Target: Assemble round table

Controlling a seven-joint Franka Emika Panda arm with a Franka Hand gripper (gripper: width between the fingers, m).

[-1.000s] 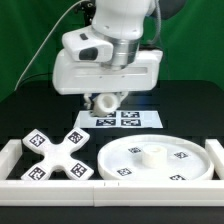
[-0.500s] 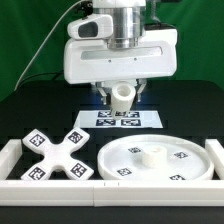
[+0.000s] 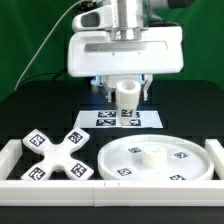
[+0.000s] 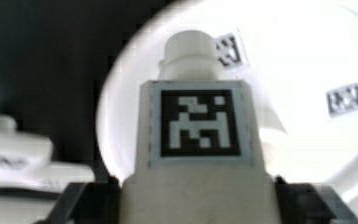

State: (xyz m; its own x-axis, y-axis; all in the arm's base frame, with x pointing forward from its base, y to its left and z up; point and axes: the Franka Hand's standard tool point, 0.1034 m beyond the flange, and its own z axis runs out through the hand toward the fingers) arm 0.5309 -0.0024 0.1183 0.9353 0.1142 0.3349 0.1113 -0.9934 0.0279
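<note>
My gripper [image 3: 127,92] is shut on the short white cylindrical leg [image 3: 127,99] and holds it upright in the air above the marker board. In the wrist view the leg [image 4: 197,140] fills the middle, its tag facing the camera, with the jaws pressed on both its sides. The large round disc [image 3: 155,160] lies flat on the table at the exterior view's lower right, with a raised hub in its centre; it also shows behind the leg in the wrist view [image 4: 309,60]. The X-shaped cross base [image 3: 58,155] lies at the exterior view's lower left.
The marker board [image 3: 122,118] lies flat behind the parts, under the held leg. A white rail [image 3: 20,188] runs along the front and sides of the black table. A green backdrop stands behind.
The arm has swung toward the exterior view's right and turned square to the camera. The leg came with it, from tilted to upright, and now hangs a little higher.
</note>
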